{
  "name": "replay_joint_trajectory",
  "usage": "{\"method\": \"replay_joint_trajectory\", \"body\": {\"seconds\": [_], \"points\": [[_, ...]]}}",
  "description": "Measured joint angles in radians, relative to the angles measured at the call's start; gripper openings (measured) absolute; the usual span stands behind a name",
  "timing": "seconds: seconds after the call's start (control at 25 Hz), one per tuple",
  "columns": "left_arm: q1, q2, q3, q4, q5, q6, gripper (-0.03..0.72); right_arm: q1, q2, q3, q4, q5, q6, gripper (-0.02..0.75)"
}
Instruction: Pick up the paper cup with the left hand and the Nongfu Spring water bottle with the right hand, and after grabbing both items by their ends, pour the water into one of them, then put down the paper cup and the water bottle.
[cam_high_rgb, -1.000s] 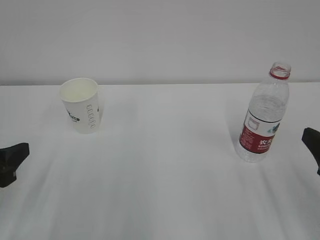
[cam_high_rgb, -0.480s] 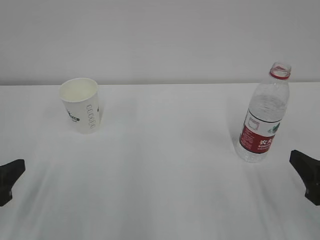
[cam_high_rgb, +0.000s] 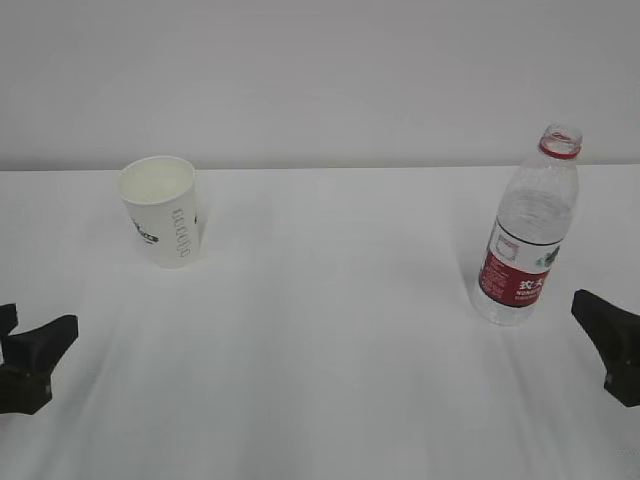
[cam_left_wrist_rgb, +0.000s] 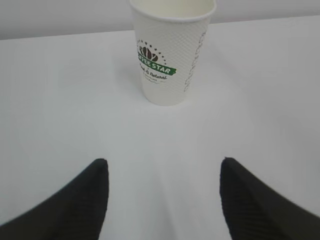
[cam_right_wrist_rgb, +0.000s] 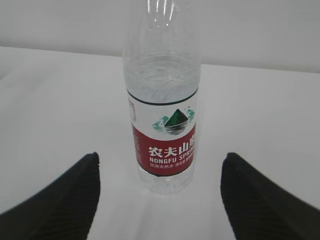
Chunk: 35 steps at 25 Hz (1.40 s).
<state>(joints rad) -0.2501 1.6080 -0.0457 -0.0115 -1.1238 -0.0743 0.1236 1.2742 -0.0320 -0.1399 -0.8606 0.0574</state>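
Observation:
The white paper cup (cam_high_rgb: 162, 210) (cam_left_wrist_rgb: 171, 50) stands upright at the back left of the table, with a green "Coffee Star" mark on its side. My left gripper (cam_high_rgb: 30, 365) (cam_left_wrist_rgb: 164, 162) is open, low at the left edge, well short of the cup. The Nongfu Spring water bottle (cam_high_rgb: 528, 230) (cam_right_wrist_rgb: 163, 105) stands upright on the right, uncapped, with water up to its shoulder. My right gripper (cam_high_rgb: 610, 340) (cam_right_wrist_rgb: 160, 157) is open just to the right of the bottle's base; the bottle stands ahead of its fingertips, centred between them and untouched.
A white table (cam_high_rgb: 330, 330) carries both things, with a wide bare stretch between cup and bottle. A plain pale wall (cam_high_rgb: 320, 70) rises behind the table's far edge.
My left gripper has dropped and then come inward from the left edge. My right gripper has moved left and down toward the bottle's base. Cup and bottle have not moved.

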Motion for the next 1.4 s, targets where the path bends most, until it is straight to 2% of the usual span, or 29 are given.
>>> {"method": "replay_joint_trajectory", "body": {"seconds": [0.24, 0.64, 1.0, 1.4], "points": [[0.0, 0.1, -0.002, 0.004, -0.019, 0.0, 0.505, 0.0, 0.05, 0.0, 0.0, -0.052, -0.022, 0.568], [0.0, 0.121, -0.003, 0.012, -0.025, 0.0, 0.505, 0.0, 0.215, 0.011, 0.0, -0.266, -0.07, 0.568], [0.0, 0.121, -0.014, 0.012, -0.025, 0.0, 0.505, 0.0, 0.295, 0.026, 0.018, -0.275, -0.076, 0.568], [0.0, 0.121, -0.103, 0.085, -0.025, 0.0, 0.504, 0.0, 0.295, 0.026, 0.02, -0.278, -0.076, 0.568]]}}
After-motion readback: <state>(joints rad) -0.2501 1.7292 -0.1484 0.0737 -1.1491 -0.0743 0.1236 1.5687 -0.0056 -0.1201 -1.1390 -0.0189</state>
